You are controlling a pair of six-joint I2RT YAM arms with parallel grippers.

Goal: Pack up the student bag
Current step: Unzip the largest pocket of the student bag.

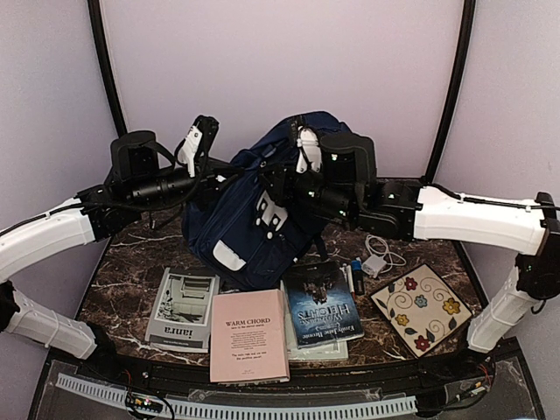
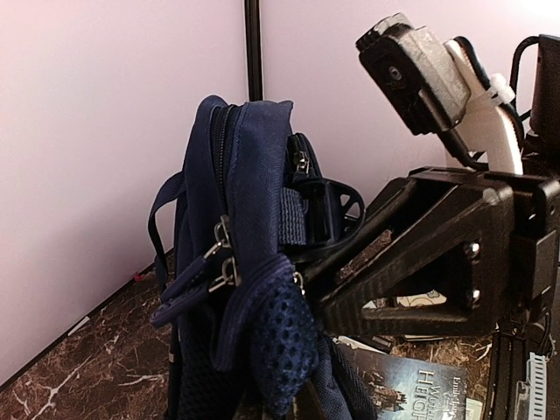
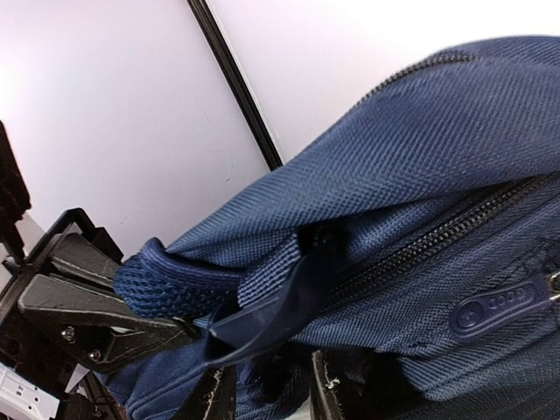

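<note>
The left arm point(image 1: 44, 236) and the right arm point(image 1: 477, 219) have long links in smooth white shells. Their joints point(image 1: 131, 156) and wrists are boxy and matte black, marked with small white marks. Thin black cables point(image 1: 490, 198) run along the shells. Each wrist carries a white moulded piece point(image 1: 306, 150). The left hand point(image 2: 306, 273) has rough-textured black fingers point(image 2: 420, 254) shaped as open triangles, fixed with silver screws point(image 2: 472, 250). The right hand point(image 3: 271, 398) has dark fingers with scuffed pale edges.
</note>
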